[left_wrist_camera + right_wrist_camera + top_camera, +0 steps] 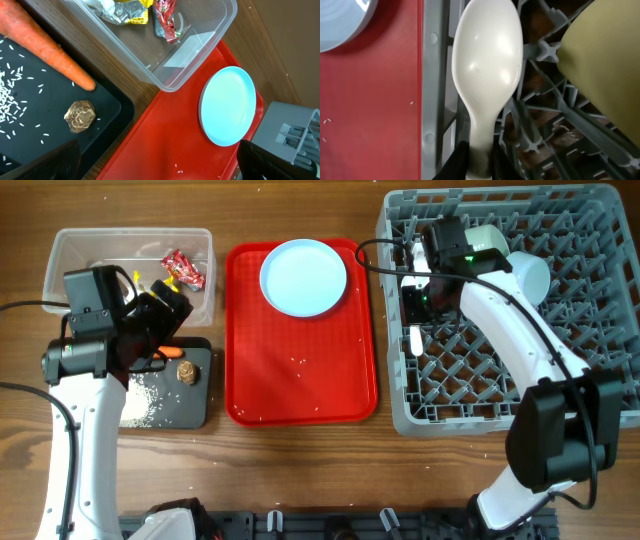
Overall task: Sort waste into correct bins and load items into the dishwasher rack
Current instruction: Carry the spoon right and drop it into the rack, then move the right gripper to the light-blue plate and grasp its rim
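The surface is a brown wooden table (300, 470) with visible grain, and nothing of the room shows beyond it; a dark rail runs along its near edge. The clear tub (130, 233) sits at the far left corner with a red wrapper and a silver-and-yellow one inside. Just in front of it, the black tray (195, 405) holds loose rice (140, 395) toward its near left corner, the carrot (45, 50) along its far edge and the brown lump (80, 116) near its right edge. The red tray (300, 350) lies at mid-table with the light-blue plate (303, 276) against its far edge and a few stray grains (297, 361) on the bare red. The grey rack (450, 423) fills the right side, with a pale green bowl (605, 65) and a light-blue bowl (530, 275) near its far edge.

The left gripper (172, 302) hovers where tub and black tray meet, fingers spread wide and holding nothing. The right gripper (481, 162) pinches the handle of the white spoon (487, 65), whose bowl lies over the rack's left rim beside the red tray; whether it touches the rim I cannot tell.
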Controlling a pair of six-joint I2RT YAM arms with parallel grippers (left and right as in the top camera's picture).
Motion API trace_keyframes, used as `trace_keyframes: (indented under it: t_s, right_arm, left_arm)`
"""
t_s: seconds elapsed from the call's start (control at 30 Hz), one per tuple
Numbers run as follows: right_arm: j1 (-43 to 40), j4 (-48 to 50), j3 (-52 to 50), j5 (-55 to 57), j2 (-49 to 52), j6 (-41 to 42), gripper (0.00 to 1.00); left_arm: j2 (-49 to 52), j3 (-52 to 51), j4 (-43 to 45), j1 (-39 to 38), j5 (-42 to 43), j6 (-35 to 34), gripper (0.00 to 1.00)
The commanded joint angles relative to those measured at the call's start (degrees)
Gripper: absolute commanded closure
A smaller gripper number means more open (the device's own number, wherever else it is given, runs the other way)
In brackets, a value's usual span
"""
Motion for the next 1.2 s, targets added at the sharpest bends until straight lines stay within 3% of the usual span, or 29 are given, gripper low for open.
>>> trace_keyframes:
  t_s: [0.0,0.3,0.47,0.7,0.8,1.0,1.17]
  right_arm:
    - [0.04,0.02,-0.22,-1.36,0.96,-0.83,0.71]
    - [0.04,-4.81,7.17,-1.99,-0.52,-0.63,0.63]
    - [0.07,-7.41,14.08,-11.34,-2.49,0.33,0.63]
    - [5.03,-1.97,15.58,-16.94,-3.13,7.96,0.63]
    - [9.42,0.72,15.5,-14.34,-3.13,8.9,0.64]
    - [17.62,4.92,15.15,3.15,-2.4,13.31,0.64]
    - [19.5,11.91,15.15,4.09,2.27,14.45,0.64]
  left_arm:
    - [-0.35,0.74,0.13,0.37,-0.15,-0.52,0.0]
    - [-0.35,0.74,0.13,0.37,-0.15,-0.52,0.0]
    - [-0.35,0.74,0.13,0.37,-0.15,-0.52,0.0]
    - [-0.35,0.74,0.13,0.37,-0.15,-0.52,0.0]
    - [-0.35,0.74,0.13,0.37,-0.15,-0.52,0.0]
    - [-0.35,0.74,0.13,0.37,-0.15,-0.52,0.0]
    - [-0.35,0.74,0.13,0.37,-0.15,-0.52,0.0]
